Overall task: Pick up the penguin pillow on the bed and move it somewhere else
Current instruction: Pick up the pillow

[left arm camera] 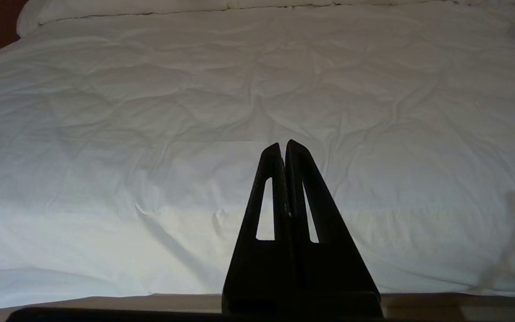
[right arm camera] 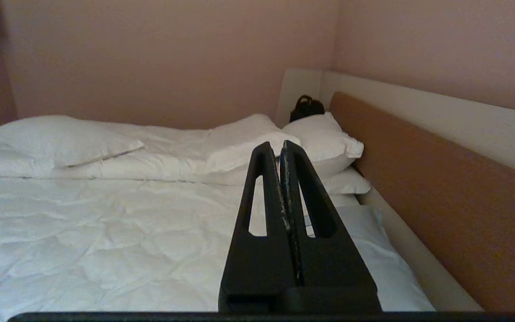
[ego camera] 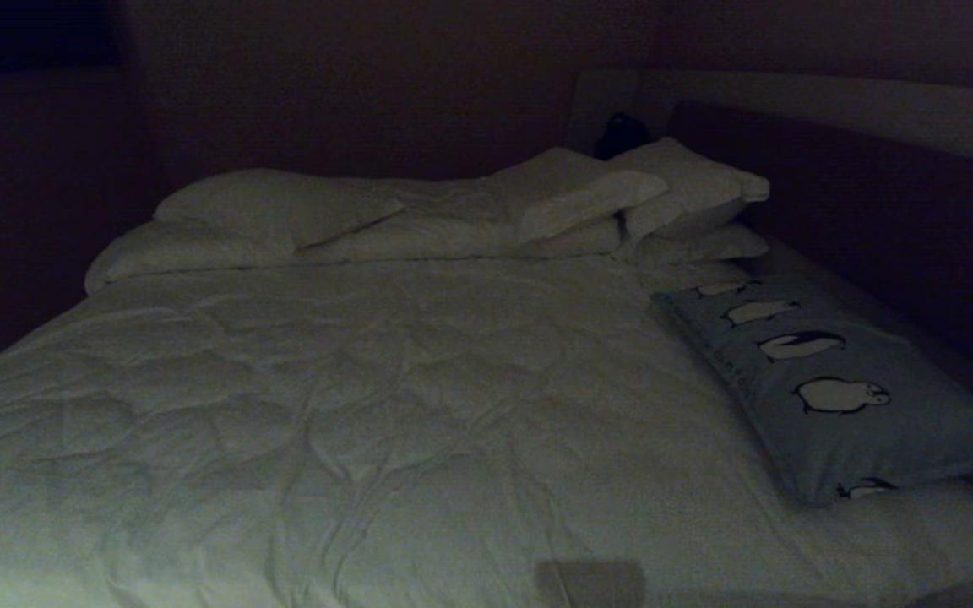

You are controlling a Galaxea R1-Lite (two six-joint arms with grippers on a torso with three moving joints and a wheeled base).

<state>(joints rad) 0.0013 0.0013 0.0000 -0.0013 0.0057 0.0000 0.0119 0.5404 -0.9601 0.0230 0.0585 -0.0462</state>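
The penguin pillow (ego camera: 833, 388), pale blue-grey with a row of black-and-white penguins, lies lengthwise along the right edge of the bed (ego camera: 368, 405) on the wrinkled white duvet. In the right wrist view it shows as a pale pillow (right arm camera: 373, 255), partly hidden behind my right gripper (right arm camera: 275, 144). That gripper is shut and empty, raised over the bed and aimed level toward the pillows beyond it. My left gripper (left arm camera: 283, 144) is also shut and empty, low by the bed's near edge over the duvet (left arm camera: 150, 134). Neither gripper shows in the head view.
Several plain white pillows (ego camera: 267, 211) are piled across the far end of the bed, some stacked in the right corner (ego camera: 689, 194). A small dark object (ego camera: 622, 135) sits behind them. A brown panel (right arm camera: 441, 201) and pale frame (right arm camera: 418, 264) run along the right side.
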